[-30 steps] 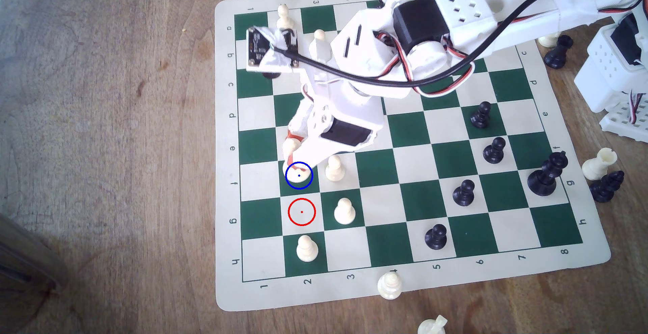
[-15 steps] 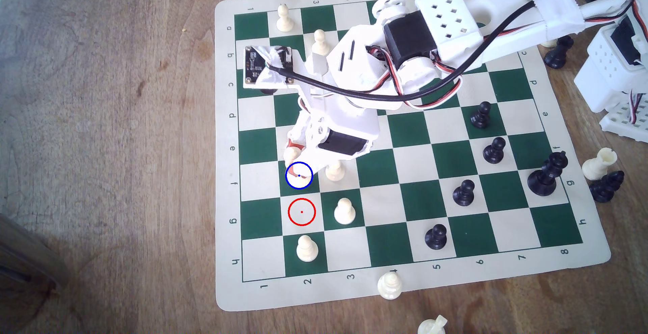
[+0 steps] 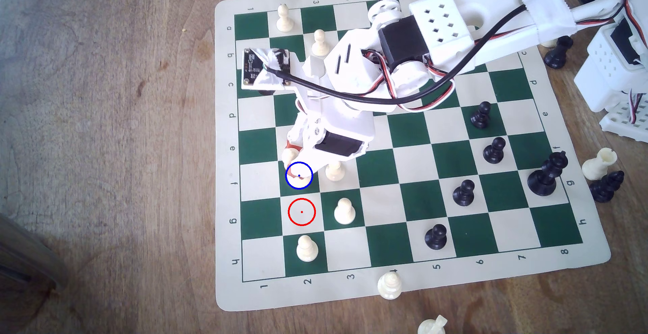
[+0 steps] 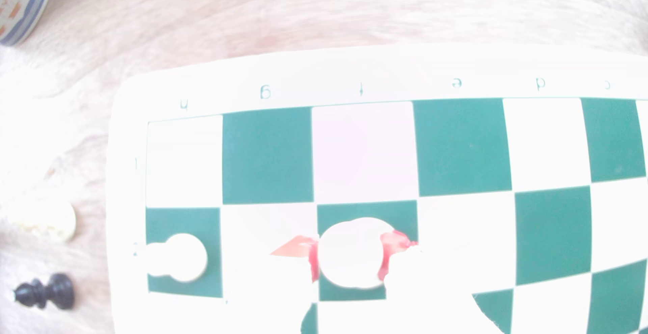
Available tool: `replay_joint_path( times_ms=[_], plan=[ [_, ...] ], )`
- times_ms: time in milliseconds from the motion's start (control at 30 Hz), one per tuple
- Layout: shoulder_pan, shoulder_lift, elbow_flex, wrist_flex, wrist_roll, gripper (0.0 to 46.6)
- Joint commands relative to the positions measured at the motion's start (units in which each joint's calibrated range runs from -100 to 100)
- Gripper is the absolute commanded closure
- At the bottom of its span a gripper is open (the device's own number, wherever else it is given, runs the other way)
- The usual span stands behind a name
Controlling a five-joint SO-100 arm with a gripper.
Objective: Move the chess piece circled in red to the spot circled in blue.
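The tall cream-white chess piece (image 3: 291,154) is held between my red-taped fingers (image 4: 391,250), with the gripper (image 3: 296,166) shut on it. It stands over the dark green square with the blue ring (image 3: 314,187), and its broad base shows inside the ring. From the wrist view the piece (image 4: 352,253) sits over that green square (image 4: 399,215), a red pad on each side. I cannot tell whether its base touches the board. The cream square with the red ring (image 3: 301,211) is bare.
White pawns stand close by (image 3: 335,171), (image 3: 344,211), (image 3: 306,248). Black pawns (image 3: 463,192) and a black king (image 3: 545,176) occupy the exterior view's right. Loose pieces lie off the board (image 3: 389,285). A black pawn (image 4: 45,290) lies on the wood.
The arm and its wrist camera have shifted down in the exterior view, and the gripper has sunk lower over the blue-ringed square, still holding the piece.
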Motion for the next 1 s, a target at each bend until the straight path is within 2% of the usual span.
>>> replay_joint_path(
  times_ms=[0,300,600,733,800,967],
  plan=[
    [0.91,-3.69,1.18,-0.52,0.29,29.8],
    [0.98,-7.94,2.00,-0.52,0.20,29.0],
    [0.44,-22.11,4.99,2.75,0.39,28.5],
    [-1.44,-32.13,15.69,0.62,0.59,28.6],
    [-2.38,-40.62,29.47,-5.52,1.32,29.0],
    [-0.50,-53.61,50.77,-15.18,3.27,29.1]
  ],
)
